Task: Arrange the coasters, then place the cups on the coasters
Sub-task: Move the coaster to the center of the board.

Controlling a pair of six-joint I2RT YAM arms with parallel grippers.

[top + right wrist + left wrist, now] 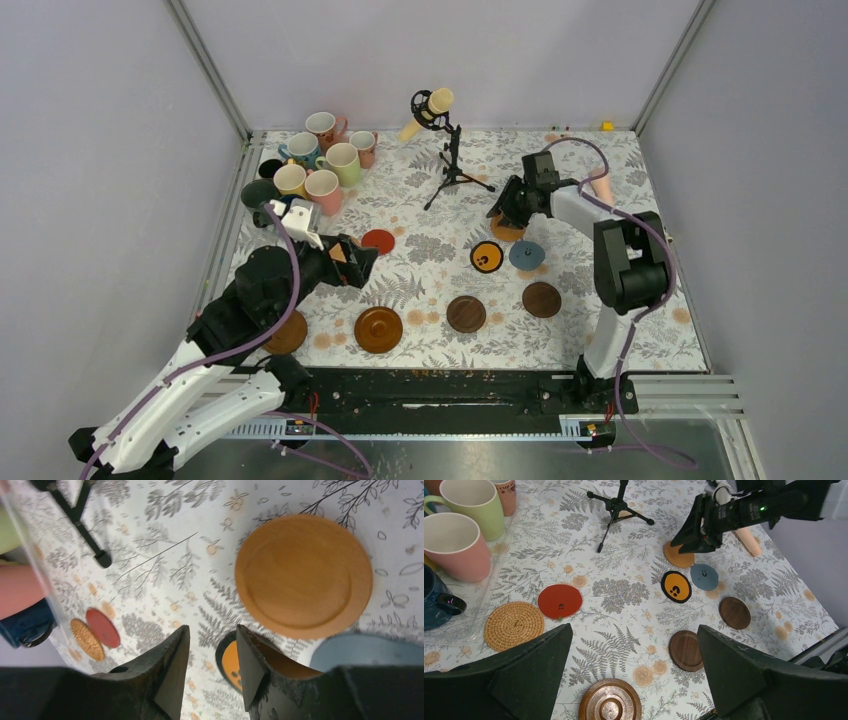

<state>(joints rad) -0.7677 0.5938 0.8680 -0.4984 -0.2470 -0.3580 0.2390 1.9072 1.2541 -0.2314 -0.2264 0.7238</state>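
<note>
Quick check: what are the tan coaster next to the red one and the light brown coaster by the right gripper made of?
The tan coaster looks like woven rattan or straw: coiled braided rings, matte. The light brown coaster looks like turned wood, smooth with a soft sheen and a raised rim; plastic cannot be ruled out.

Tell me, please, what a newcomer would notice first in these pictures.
A crowd of colourful mugs fills the far left corner, and a cream microphone on a black stand rises at the far middle. Round coasters lie scattered over the flowered tablecloth, with the right gripper open close to a tan wooden coaster.
</note>
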